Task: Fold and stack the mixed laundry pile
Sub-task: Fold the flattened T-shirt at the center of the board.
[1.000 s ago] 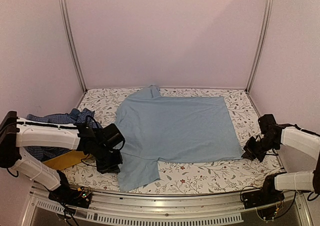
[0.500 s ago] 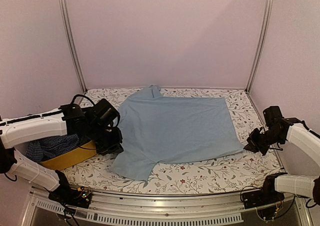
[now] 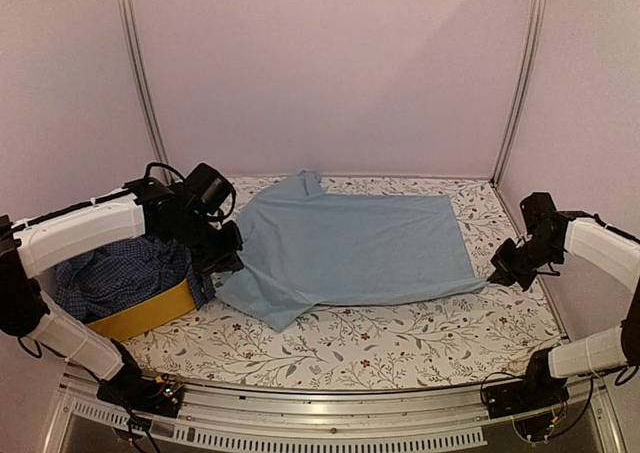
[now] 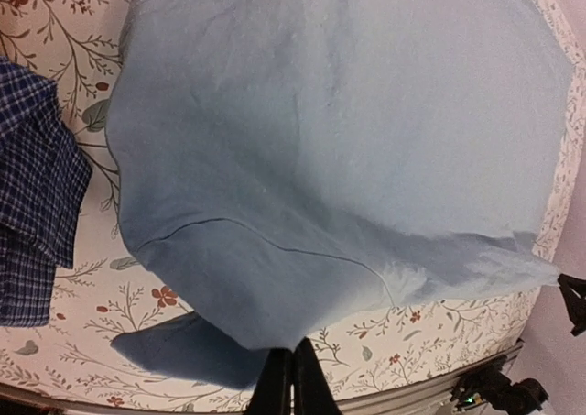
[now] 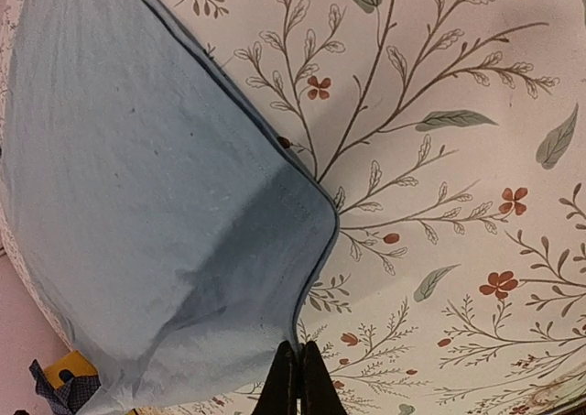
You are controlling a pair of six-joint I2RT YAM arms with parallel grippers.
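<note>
A light blue T-shirt (image 3: pixel 360 248) lies spread on the floral table cover (image 3: pixel 400 338), plain side up. My left gripper (image 3: pixel 228 258) is shut on its left sleeve edge and holds that edge lifted above the cover; the wrist view shows the T-shirt (image 4: pixel 339 122) hanging from the gripper (image 4: pixel 291 365). My right gripper (image 3: pixel 497 278) is shut on the T-shirt's near right corner (image 5: pixel 302 241), fingers pinched together at the gripper (image 5: pixel 298 360). A navy-and-white checked shirt (image 3: pixel 125 273) lies heaped in the yellow basket at the left; it also shows in the left wrist view (image 4: pixel 32 195).
The yellow fabric basket (image 3: pixel 140 315) stands at the near left beside my left arm. Metal frame posts (image 3: pixel 140 73) rise at the back corners before the pink walls. The table's metal front rail (image 3: pixel 330 418) runs along the near edge.
My left gripper has lifted and carried the T-shirt's left sleeve back and up from the near edge. My right gripper has drawn the near right corner slightly back. The near hem has moved away from the front.
</note>
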